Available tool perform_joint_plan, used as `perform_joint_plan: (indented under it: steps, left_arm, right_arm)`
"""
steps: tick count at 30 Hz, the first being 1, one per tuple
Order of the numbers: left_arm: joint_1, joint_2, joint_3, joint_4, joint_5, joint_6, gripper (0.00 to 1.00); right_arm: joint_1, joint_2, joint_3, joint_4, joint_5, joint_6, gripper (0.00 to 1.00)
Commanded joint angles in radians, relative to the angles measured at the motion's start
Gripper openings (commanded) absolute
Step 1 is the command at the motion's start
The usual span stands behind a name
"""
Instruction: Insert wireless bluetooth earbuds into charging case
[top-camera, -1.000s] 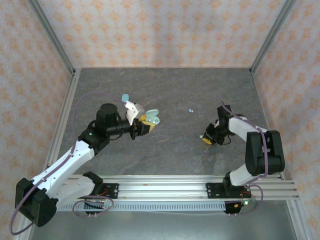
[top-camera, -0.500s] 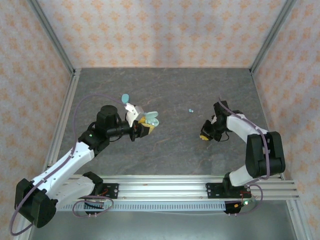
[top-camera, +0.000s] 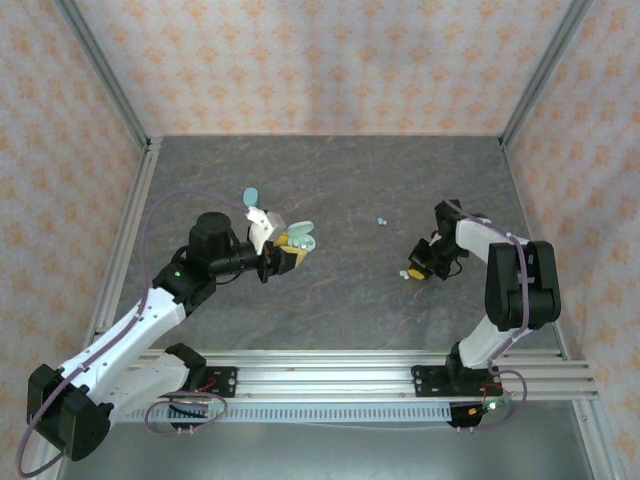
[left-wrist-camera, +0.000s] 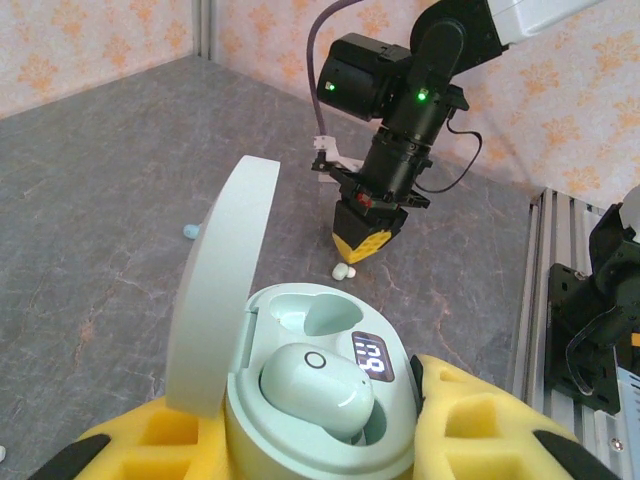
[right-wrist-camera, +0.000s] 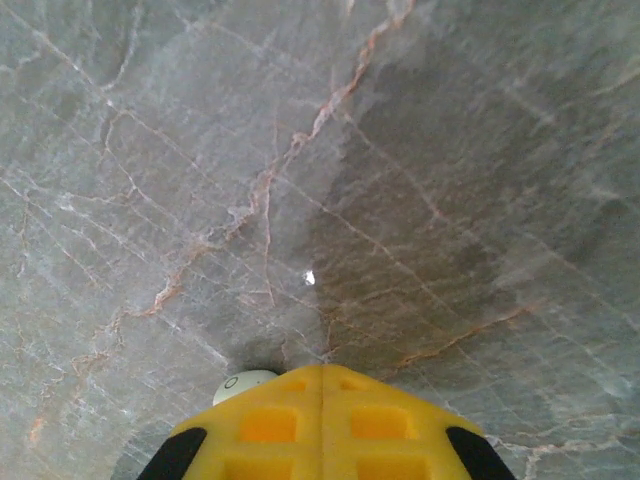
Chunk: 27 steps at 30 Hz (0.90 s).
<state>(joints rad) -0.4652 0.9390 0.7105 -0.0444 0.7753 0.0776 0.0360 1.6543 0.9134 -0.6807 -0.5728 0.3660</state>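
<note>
Left gripper (top-camera: 283, 254) still clamps the open mint case (left-wrist-camera: 325, 455), one earbud (left-wrist-camera: 318, 388) seated, while right gripper (right-wrist-camera: 322, 395) low at the table (top-camera: 340, 310) just snapped fully shut with the loose mint earbud (right-wrist-camera: 243, 384) just left of its pads, so likely a missed pinch; blue earbuds (top-camera: 381, 219) lie farther back, nothing blocking.

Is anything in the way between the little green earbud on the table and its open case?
Nothing visible. Just bare table lies between the earbud and the open case held by the left gripper. One slot in it is empty.
</note>
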Motion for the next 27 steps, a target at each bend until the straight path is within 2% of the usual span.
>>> perform_joint_plan:
  steps: [1, 11, 17, 21, 23, 27]
  left_arm:
    - [-0.009, -0.016, -0.006, -0.002, -0.021, 0.007, 0.08]
    - [-0.009, 0.018, 0.008, 0.025, -0.010, -0.002, 0.08]
    - [-0.009, 0.018, 0.015, 0.012, -0.011, 0.005, 0.08]
    - [-0.009, 0.018, 0.015, 0.011, -0.011, 0.004, 0.08]
    - [-0.009, 0.018, 0.014, 0.015, -0.011, 0.004, 0.08]
    - [-0.009, 0.015, 0.013, 0.014, -0.010, 0.003, 0.09]
  right_arm:
    - [0.023, -0.002, -0.018, 0.024, -0.022, 0.012, 0.00]
    - [0.070, -0.078, -0.076, 0.026, -0.035, 0.056, 0.00]
    - [0.075, -0.134, -0.042, -0.005, -0.072, 0.053, 0.00]
    - [0.073, -0.142, 0.002, -0.052, -0.081, -0.001, 0.00]
    - [0.071, -0.126, 0.025, -0.076, -0.074, -0.050, 0.03]
    - [0.062, -0.049, 0.081, -0.119, -0.126, -0.213, 0.17]
